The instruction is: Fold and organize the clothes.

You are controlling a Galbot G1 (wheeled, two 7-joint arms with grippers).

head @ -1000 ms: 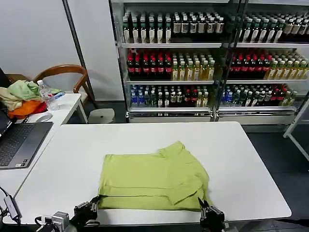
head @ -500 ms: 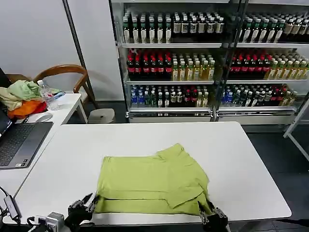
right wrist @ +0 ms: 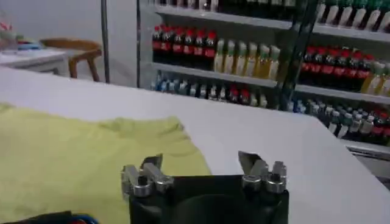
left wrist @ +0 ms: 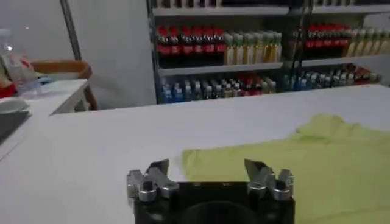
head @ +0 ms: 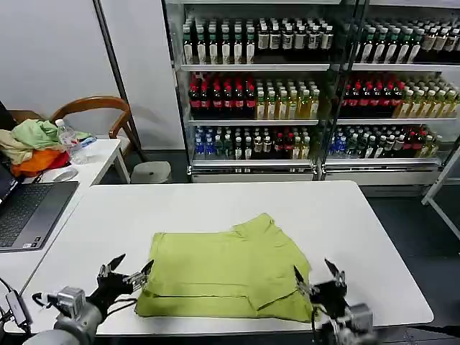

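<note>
Head view: T-shirt (head: 228, 273) lies partly folded at the table's (head: 359, 237) near edge, long axis left-right. Left gripper (head: 126, 274) sits at its near-left corner, right gripper (head: 317, 277) at near-right; both jaws spread, empty.
Left wrist: shirt ahead, off to one side.
Right wrist: shirt likewise, close under the jaws.

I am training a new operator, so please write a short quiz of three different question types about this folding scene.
1. True or false: the left gripper is shut on the T-shirt.
2. The T-shirt lies on: A) the white table B) the chair C) the laptop.
3. Fill in: the right gripper is ____, above the T-shirt's near right corner.

Key: 1 false, it is open and holds nothing; 2 A; 3 open.
</note>
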